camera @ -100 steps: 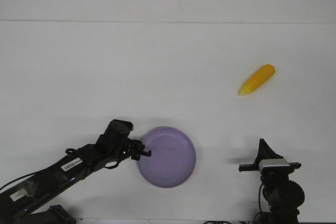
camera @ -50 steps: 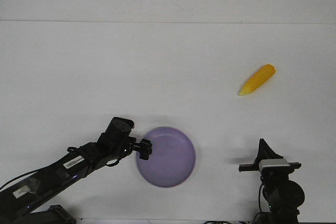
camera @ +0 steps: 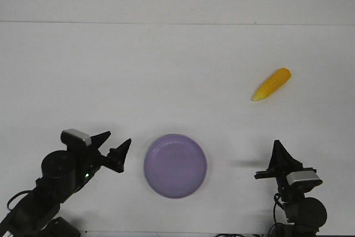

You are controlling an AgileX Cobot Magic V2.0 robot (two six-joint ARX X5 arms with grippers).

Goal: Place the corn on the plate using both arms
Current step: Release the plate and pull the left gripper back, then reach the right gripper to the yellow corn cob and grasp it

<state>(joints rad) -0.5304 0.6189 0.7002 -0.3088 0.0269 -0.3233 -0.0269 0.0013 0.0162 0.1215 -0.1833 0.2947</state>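
The lavender plate (camera: 175, 165) lies flat on the white table, near the front at the centre, with nothing on it. The yellow-orange corn (camera: 272, 84) lies on the table far to the back right, its pointed tip toward the front left. My left gripper (camera: 115, 144) is open and empty, its prongs spread, a short gap left of the plate's rim and not touching it. My right gripper (camera: 279, 158) is at the front right, right of the plate and well in front of the corn. It shows edge-on, so its jaws cannot be made out.
The white table top (camera: 166, 70) runs back to an edge line, with a pale wall behind. The left arm body (camera: 52, 184) and the right arm's wrist (camera: 299, 206) sit at the front edge.
My left gripper has let go of the plate's left rim, drawn back to the left and opened. The plate stays about where it was. The right gripper has barely shifted.
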